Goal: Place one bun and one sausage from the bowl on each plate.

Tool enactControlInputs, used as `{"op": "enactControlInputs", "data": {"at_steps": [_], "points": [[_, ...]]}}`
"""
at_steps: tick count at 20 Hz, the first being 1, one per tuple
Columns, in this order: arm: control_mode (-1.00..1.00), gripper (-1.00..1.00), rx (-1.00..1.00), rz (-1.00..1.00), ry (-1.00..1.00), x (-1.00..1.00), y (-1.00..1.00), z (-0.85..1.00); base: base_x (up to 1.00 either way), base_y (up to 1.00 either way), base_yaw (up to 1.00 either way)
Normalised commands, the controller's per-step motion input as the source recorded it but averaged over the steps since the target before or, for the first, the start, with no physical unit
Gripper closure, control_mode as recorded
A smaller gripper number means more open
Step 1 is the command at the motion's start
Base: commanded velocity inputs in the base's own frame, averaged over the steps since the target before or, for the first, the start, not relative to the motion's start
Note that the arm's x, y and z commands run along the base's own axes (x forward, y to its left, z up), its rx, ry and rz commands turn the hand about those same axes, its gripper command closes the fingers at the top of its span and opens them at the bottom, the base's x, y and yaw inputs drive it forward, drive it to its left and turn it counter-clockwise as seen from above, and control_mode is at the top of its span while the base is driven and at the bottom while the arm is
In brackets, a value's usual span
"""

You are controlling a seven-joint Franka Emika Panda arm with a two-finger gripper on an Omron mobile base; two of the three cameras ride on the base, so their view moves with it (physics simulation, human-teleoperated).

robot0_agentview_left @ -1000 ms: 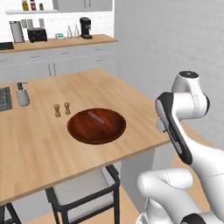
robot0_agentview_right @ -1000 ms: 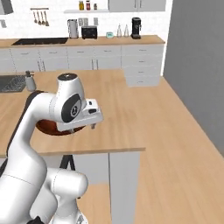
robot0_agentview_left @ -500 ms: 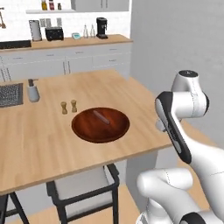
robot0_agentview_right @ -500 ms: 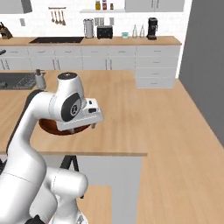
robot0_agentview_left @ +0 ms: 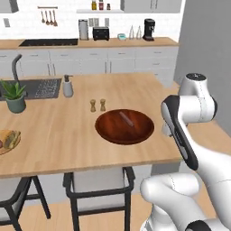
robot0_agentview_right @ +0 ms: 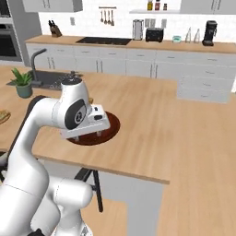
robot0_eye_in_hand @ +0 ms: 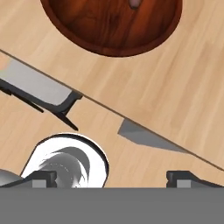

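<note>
The wide dark-wood bowl (robot0_agentview_left: 124, 131) sits near the front edge of the island counter, and a single sausage (robot0_agentview_left: 126, 118) lies in it. I see no bun in the bowl. My gripper (robot0_agentview_right: 87, 137) hangs open over the counter's front edge, on the near side of the bowl (robot0_agentview_right: 110, 129), with nothing between its fingers. In the hand view the bowl (robot0_eye_in_hand: 109, 30) lies along the top, with the sausage's end (robot0_eye_in_hand: 134, 3) just showing. A tan dish with food (robot0_agentview_left: 6, 140) lies at the counter's far left; I cannot tell if it is a plate.
Salt and pepper shakers (robot0_agentview_left: 98, 105) stand just behind the bowl. Further left are a soap dispenser (robot0_agentview_left: 67, 85), a sink (robot0_agentview_left: 40, 88) and a potted plant (robot0_agentview_left: 16, 95). A dark-framed stool (robot0_agentview_left: 97, 182) is tucked under the counter's front edge.
The whole picture has shifted as the base moved: the bowl now sits further right in the left base view, and the sink and plant have come in. The gripper stays open.
</note>
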Motion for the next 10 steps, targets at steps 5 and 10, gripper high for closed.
{"op": "enactControlInputs", "data": {"at_steps": [5,10], "points": [[1.0,-1.0,0.0,0.0,0.0,0.0,0.0,0.0,1.0,0.04,0.41],[-1.0,-1.0,0.07,0.13,0.06,0.4,0.0,-0.22,0.6,0.0,0.22]]}}
